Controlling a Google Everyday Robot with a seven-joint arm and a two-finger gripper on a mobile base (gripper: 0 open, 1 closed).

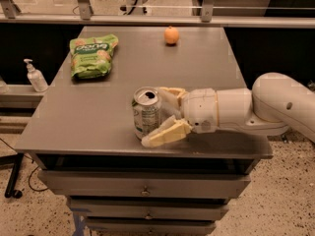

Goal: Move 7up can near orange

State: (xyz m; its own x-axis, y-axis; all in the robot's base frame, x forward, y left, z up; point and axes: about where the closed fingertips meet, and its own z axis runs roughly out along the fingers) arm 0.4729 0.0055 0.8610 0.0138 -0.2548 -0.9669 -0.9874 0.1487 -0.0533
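So the 7up can point(146, 113) is standing upright near the front edge of the grey table point(98, 117), long axis vertical, open top pointing straight up. The gripper point(155, 116) reaches in from the right with its fingers spread either side of the can, not clamped. The orange point(171, 35) sits well apart by the back edge, and a green snack bag point(92, 54) lies towards the back-left corner.

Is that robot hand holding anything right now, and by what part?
Nothing yet. The open hand straddles the 7up can at mid-height, near the table's front edge.
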